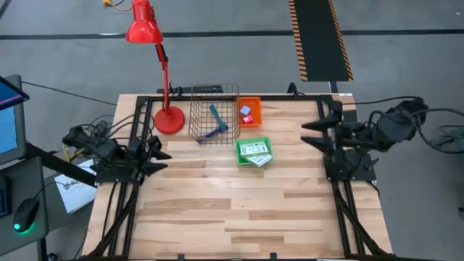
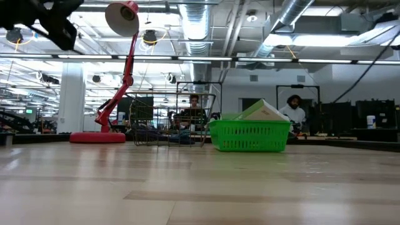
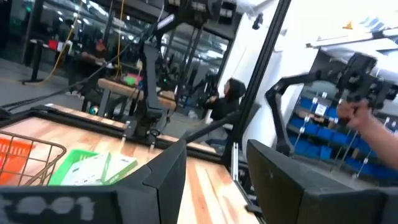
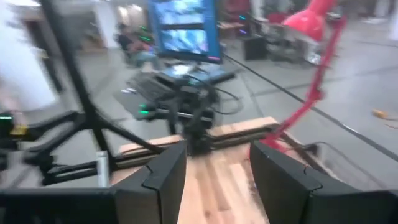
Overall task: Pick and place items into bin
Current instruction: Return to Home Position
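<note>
Table (image 1: 239,210): light wood, one arm at each side
Left gripper (image 1: 161,154): left edge, fingers apart, holding nothing
Right gripper (image 1: 310,133): right side, fingers apart, also holding nothing
Green basket (image 2: 250,137): mid-table, white cards (image 1: 255,151) in it
Wire basket (image 1: 196,109): behind that, teal stick (image 1: 217,116) and blue cord (image 1: 212,133) inside
Orange bin (image 1: 255,103): just beside the wire basket, pink cube (image 1: 249,119) and pale-blue cube (image 1: 245,110) inside
Lamp (image 1: 168,119): red, base just left of the wire basket
Room: person (image 2: 292,111) past the far edge

I see the wooden table (image 1: 239,210) carrying four things near its far edge. The black wire basket (image 1: 214,114) stands there, with the red lamp's base (image 1: 169,120) just beside it on the left. The orange bin (image 1: 250,111) is just beside it on the right, and the green basket (image 1: 254,151) sits near its front right corner.
</note>
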